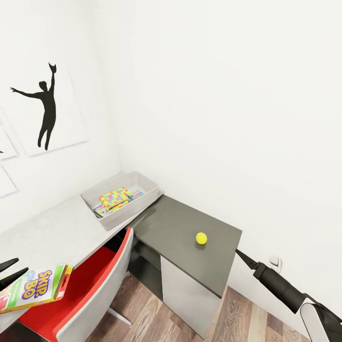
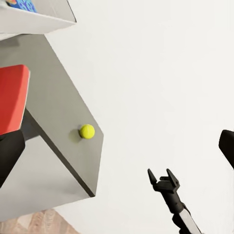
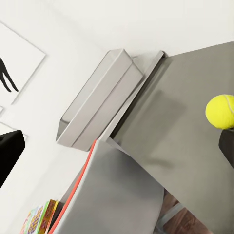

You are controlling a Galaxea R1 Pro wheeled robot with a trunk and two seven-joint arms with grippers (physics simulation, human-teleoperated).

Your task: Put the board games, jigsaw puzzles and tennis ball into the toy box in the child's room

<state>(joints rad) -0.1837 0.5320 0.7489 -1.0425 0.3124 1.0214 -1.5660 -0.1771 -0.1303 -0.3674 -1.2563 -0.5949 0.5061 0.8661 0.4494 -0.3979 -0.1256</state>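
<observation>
The light grey toy box (image 1: 142, 186) stands on the white table (image 1: 52, 232) in the corner, with a multicolour jigsaw puzzle (image 1: 115, 196) lying in it on other flat printed items. The tennis ball (image 1: 201, 238) rests on the lower dark grey section (image 1: 180, 223). My left gripper (image 1: 22, 265) is empty, and the green-white Skip-Bo board game (image 1: 35, 289) lies on the white table by the chair. My right gripper (image 1: 237, 251) hovers open just off the dark section's corner, a short way from the ball (image 3: 221, 111). The left wrist view shows the right gripper (image 2: 160, 172) with spread fingers.
A chair with a red seat and grey back (image 1: 90, 285) is pushed under the white table. A silhouette picture (image 1: 46, 109) hangs on the left wall. Below the dark section are a white cabinet front (image 1: 185, 294), wood-plank floor (image 1: 237, 318) and a wall socket (image 1: 274, 262).
</observation>
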